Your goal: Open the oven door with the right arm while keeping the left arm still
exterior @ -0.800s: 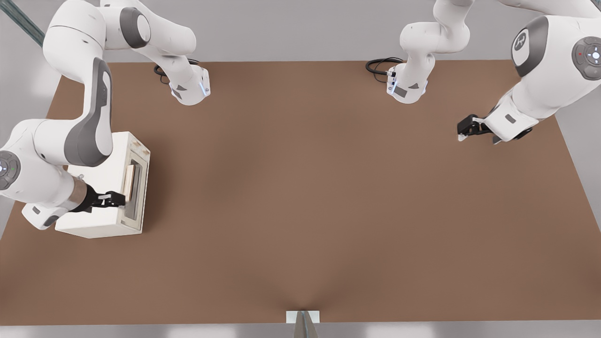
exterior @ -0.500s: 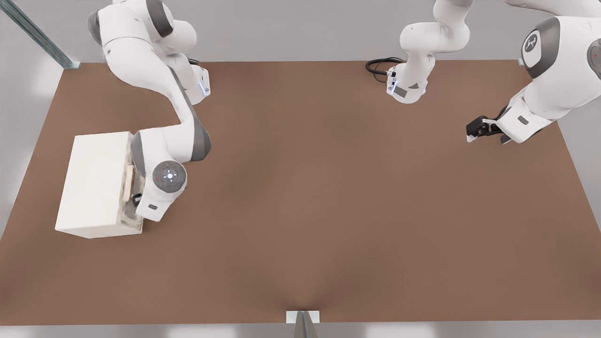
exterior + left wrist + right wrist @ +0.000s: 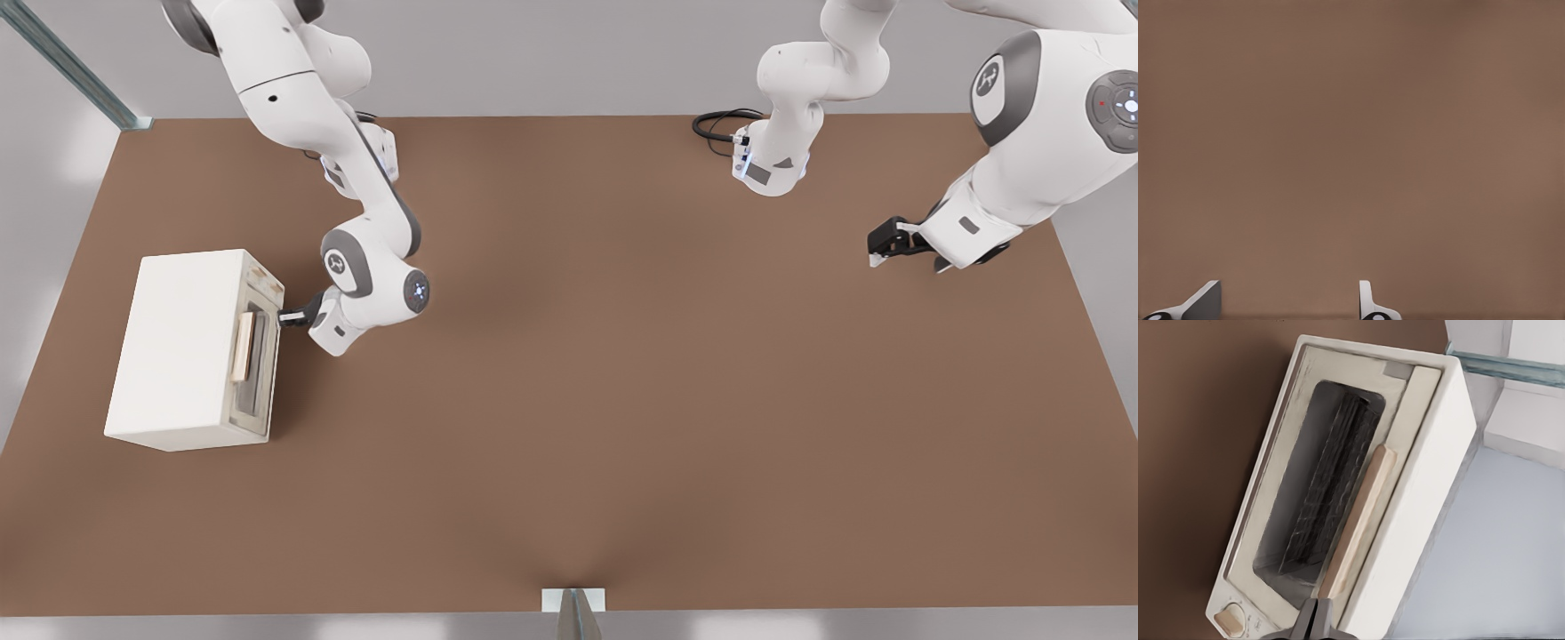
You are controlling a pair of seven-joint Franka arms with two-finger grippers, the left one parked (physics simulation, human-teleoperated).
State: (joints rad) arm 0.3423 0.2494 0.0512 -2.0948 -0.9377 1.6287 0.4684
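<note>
In the right wrist view, the gripper [image 3: 1315,621] is showing at the lower edge of the frame with its two dark fingers pressed together, so the jaws are standing narrow and holding nothing. Its tips are sitting just beside the near end of the handle [image 3: 1359,520], a pale tan bar; whether they are touching it is hard to tell. Past the handle, the oven door [image 3: 1331,483] is lying flush in its cream frame, its dark window filling the middle of the picture, and a small tan knob [image 3: 1228,621] is sitting at the lower left corner.

In the front view, the desk [image 3: 622,400] is spreading brown across the frame. The oven [image 3: 191,347] is standing at the middle left, its door facing the front view's right. The gripper [image 3: 289,316] is hovering just off the door's upper edge, and the right arm [image 3: 342,204] is reaching down to it from the upper left of the frame.
</note>
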